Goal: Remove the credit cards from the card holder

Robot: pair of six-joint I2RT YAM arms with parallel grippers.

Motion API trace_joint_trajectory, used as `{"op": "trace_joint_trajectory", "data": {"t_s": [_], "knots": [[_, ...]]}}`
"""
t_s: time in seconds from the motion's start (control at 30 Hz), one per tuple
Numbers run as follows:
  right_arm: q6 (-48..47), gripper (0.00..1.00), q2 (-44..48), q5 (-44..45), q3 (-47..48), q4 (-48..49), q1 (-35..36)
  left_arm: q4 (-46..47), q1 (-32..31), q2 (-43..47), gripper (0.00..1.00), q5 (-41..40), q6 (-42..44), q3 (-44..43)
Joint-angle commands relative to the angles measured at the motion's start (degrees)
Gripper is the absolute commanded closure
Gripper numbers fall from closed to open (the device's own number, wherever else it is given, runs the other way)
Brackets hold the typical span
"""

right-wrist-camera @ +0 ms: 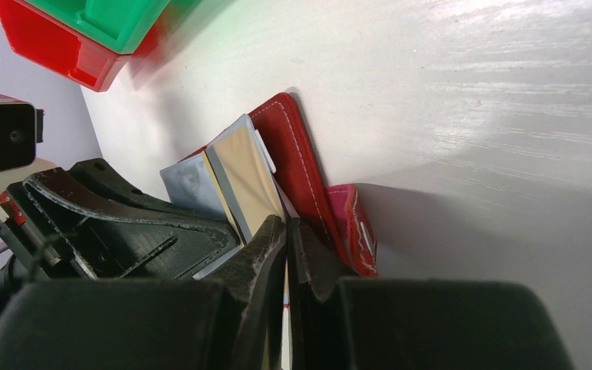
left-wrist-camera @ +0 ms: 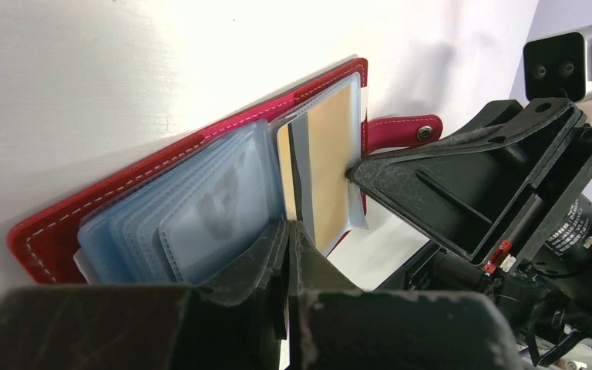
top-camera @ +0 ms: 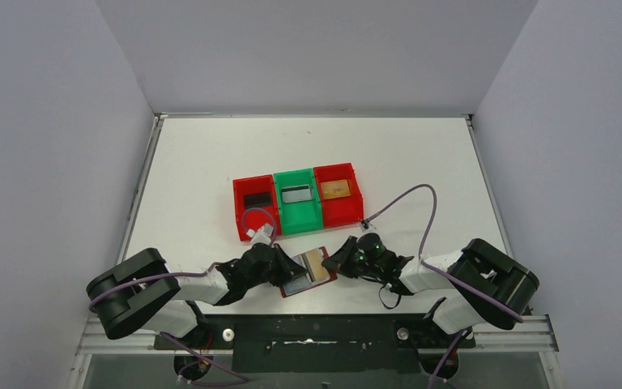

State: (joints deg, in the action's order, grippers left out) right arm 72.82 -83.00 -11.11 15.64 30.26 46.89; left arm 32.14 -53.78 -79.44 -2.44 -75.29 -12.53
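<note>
The dark red card holder (top-camera: 300, 285) lies open on the table between my two grippers. In the left wrist view its red cover (left-wrist-camera: 123, 185) and blue-grey pockets (left-wrist-camera: 200, 223) fan out. A gold-tan card (left-wrist-camera: 330, 169) sits in an upright pocket. My left gripper (left-wrist-camera: 291, 225) is shut on the near edge of a pocket page beside that card. My right gripper (right-wrist-camera: 285, 225) is shut on the card's (right-wrist-camera: 250, 181) outer edge. A thin light sliver shows between its jaws. The snap tab (right-wrist-camera: 358, 231) lies just right of it. In the top view the grippers (top-camera: 282, 263) (top-camera: 336, 258) face each other across the holder.
Three joined bins stand behind the holder. The left red bin (top-camera: 237, 207) holds a black card (top-camera: 257, 199). The green bin (top-camera: 298, 223) holds a silver-grey card (top-camera: 296, 194). The right red bin (top-camera: 342, 212) holds a gold-tan card (top-camera: 335, 189). Purple cables loop above both arms.
</note>
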Motion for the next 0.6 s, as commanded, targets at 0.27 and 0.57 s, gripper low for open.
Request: {"op": "trace_joint_trajectory", "data": {"t_s": [0.27, 0.57], "knots": [[-2.4, 1.0, 4.0, 3.8, 0.7, -15.4, 2.3, -11.1, -0.4, 3.8, 1.0, 1.1, 5.1, -2.6], [-2.0, 1.0, 5.5, 4.4, 0.2, -16.3, 2.2, -14.0, -0.4, 6.5, 1.0, 2.1, 7.6, -3.3]]}}
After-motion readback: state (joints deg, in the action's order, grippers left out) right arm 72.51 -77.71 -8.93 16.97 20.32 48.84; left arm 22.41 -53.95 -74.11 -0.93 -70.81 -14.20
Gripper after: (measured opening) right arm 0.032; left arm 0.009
